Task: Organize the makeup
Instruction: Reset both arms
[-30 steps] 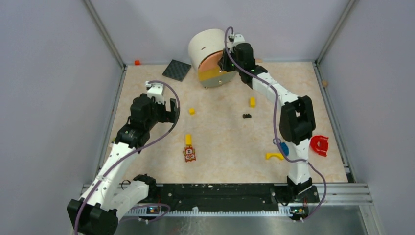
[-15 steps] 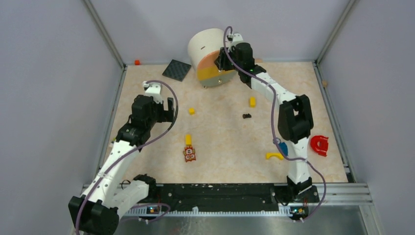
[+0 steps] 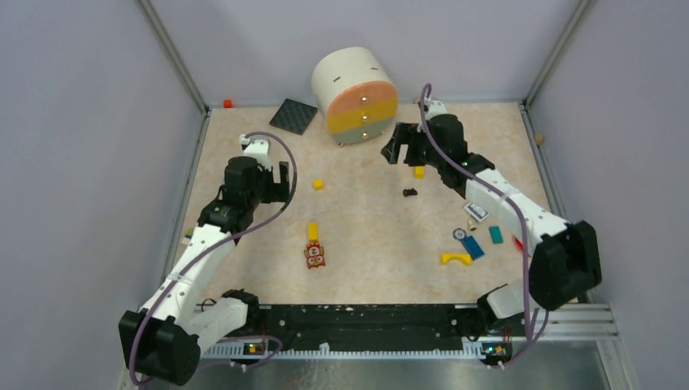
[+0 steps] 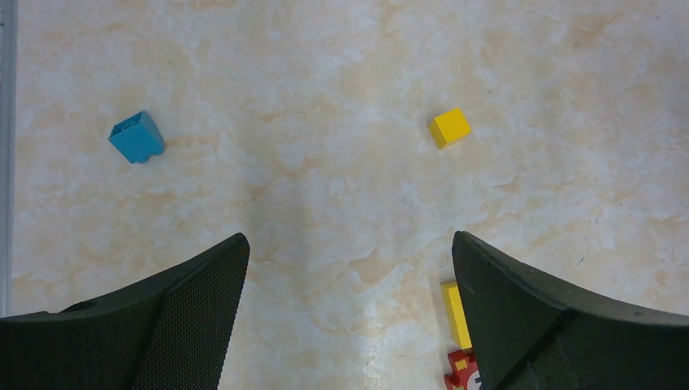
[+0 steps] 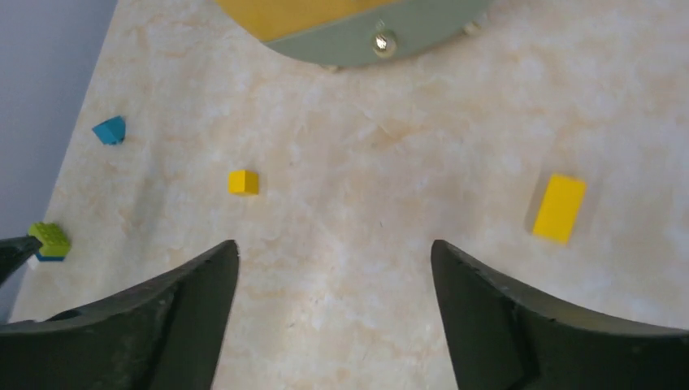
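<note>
Barely started, I'd say. Left gripper and right gripper are both spread wide and hold nothing. Right one sits near the drawer drum (drawers look shut). 3 of the loose items lie close together: compact, white box, green tube.

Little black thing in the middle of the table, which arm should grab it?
Right, probably. The right gripper hangs open just beyond the little black thing, while the left gripper is open too but much farther away.
</note>
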You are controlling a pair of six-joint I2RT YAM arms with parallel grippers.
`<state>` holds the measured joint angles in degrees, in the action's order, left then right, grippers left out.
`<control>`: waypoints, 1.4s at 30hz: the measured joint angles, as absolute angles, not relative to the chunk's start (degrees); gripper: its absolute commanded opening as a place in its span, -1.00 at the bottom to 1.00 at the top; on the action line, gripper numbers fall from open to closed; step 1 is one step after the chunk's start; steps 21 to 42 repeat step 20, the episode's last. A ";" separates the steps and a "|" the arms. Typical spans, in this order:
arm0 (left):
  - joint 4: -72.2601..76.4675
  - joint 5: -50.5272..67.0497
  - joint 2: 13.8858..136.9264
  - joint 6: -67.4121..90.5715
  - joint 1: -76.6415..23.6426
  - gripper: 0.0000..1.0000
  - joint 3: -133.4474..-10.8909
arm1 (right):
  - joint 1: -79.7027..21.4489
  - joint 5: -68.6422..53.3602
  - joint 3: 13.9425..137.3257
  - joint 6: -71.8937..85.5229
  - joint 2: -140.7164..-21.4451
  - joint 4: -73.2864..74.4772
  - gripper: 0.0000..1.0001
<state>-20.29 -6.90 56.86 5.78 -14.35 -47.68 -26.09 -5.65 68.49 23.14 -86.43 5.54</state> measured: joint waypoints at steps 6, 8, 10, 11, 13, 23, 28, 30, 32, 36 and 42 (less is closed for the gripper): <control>-22.39 -6.96 59.81 7.07 -14.26 0.98 -48.49 | -26.09 2.42 61.84 24.16 -74.98 19.09 0.92; -24.16 -7.09 60.55 8.10 -14.26 0.98 -49.80 | -26.09 6.63 60.75 24.03 -72.16 23.99 0.93; -25.39 -7.09 61.10 9.32 -14.26 0.98 -51.46 | -26.06 10.33 59.53 23.40 -68.88 27.99 0.93; -26.04 -6.81 61.43 10.09 -14.26 0.98 -52.60 | -26.06 11.92 58.96 22.96 -66.87 29.80 0.93; -26.72 -5.43 61.69 11.51 -14.22 0.98 -54.81 | -26.06 14.79 58.22 22.15 -62.33 32.40 0.93; -28.45 -1.83 61.95 13.85 -14.22 0.98 -63.35 | -26.06 20.18 57.58 17.43 -46.44 29.45 0.94; -28.45 -1.83 61.95 13.85 -14.22 0.98 -63.35 | -26.06 20.18 57.58 17.43 -46.44 29.45 0.94; -28.45 -1.83 61.95 13.85 -14.22 0.98 -63.35 | -26.06 20.18 57.58 17.43 -46.44 29.45 0.94; -28.45 -1.83 61.95 13.85 -14.22 0.98 -63.35 | -26.06 20.18 57.58 17.43 -46.44 29.45 0.94; -28.45 -1.83 61.95 13.85 -14.22 0.98 -63.35 | -26.06 20.18 57.58 17.43 -46.44 29.45 0.94; -28.45 -1.83 61.95 13.85 -14.22 0.98 -63.35 | -26.06 20.18 57.58 17.43 -46.44 29.45 0.94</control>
